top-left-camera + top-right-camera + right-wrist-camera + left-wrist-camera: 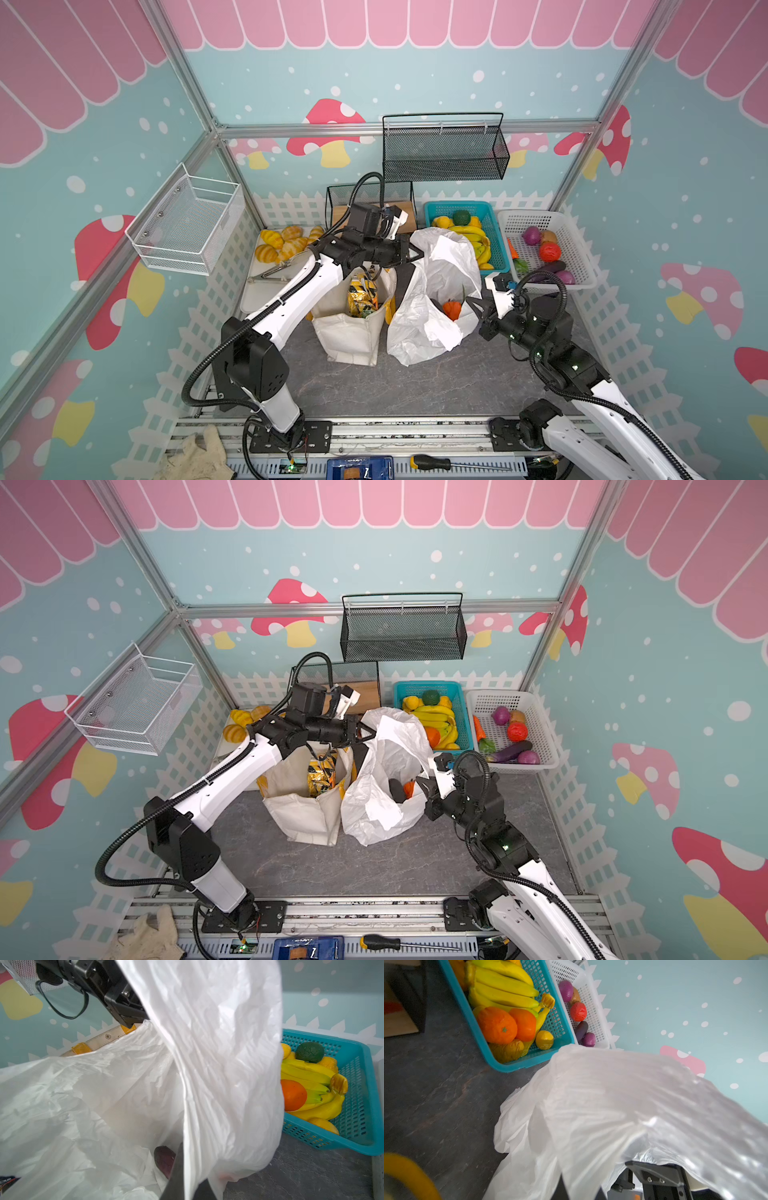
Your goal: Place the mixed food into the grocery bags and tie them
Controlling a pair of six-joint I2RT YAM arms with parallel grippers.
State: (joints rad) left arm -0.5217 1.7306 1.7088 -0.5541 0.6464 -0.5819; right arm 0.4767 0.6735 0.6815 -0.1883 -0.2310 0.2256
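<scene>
At the middle of the grey tabletop [415, 386] the white plastic carrier bag [440, 266] sits just right of the cream canvas tote [353, 338], and the two touch. The plastic bag's long axis runs from the front of the table toward the back. Its mouth gapes upward and toward the right arm.

The left gripper [413, 254] is clamped tight on the bag's back edge and holds that flap raised beside the tote's top. The right gripper [478, 309] is pinched closed on the rim at the bag's right side. In the right wrist view, film drapes over one of its fingers [176, 1176].

Inside the bag lie an orange toy pumpkin [452, 309] and a dark purple eggplant [164, 1159]. The eggplant is only partly seen, so I cannot tell which way it points.

The tote stands upright with its mouth up, and a gold-black snack packet [359, 297] stands on end inside it. Behind the plastic bag are a teal basket [457, 204] of fruit and a white basket [528, 218] of vegetables.
</scene>
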